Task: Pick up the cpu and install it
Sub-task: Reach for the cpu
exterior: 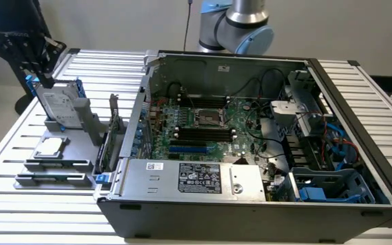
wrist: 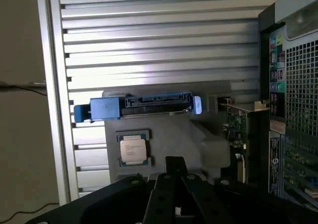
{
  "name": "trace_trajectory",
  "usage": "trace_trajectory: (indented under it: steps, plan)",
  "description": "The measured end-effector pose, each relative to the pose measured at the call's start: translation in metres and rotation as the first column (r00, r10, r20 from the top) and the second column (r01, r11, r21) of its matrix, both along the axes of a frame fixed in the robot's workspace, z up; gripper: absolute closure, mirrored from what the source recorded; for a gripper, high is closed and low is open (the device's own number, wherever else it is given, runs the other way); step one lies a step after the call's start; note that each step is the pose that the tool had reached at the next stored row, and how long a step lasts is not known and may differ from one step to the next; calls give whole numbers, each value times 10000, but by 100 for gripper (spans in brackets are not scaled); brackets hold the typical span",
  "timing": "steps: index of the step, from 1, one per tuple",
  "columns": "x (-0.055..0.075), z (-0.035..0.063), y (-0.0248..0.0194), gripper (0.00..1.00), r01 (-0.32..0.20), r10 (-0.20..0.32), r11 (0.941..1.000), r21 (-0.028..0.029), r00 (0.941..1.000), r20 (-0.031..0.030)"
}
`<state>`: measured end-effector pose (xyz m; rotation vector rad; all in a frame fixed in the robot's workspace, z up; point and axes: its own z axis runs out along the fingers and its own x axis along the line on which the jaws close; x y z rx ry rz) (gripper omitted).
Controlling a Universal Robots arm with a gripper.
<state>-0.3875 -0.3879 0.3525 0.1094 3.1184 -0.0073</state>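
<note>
At the exterior view's upper left, my gripper (exterior: pixel 46 80) hangs over the drive (exterior: pixel 59 104), fingers (exterior: pixel 43 69) pressed together, empty. The cpu (exterior: pixel 50 147) lies lower left.

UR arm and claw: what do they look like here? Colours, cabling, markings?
Arm: silver-grey cylindrical joints with light-blue end caps. A thin dark cable runs beside it. Claw: matte black angular bars with small round screw heads. No readable markings on the arm; a faint ROBOTIQ logo on the claw.
</note>
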Motion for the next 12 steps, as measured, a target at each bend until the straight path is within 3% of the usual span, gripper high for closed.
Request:
trace_trajectory:
  steps: [8,12]
  plan:
    - [-363,-63,16,89,0,0,10000,-78,10000,0]
    - [-375,-63,15,89,-10,10,10000,-89,10000,0]
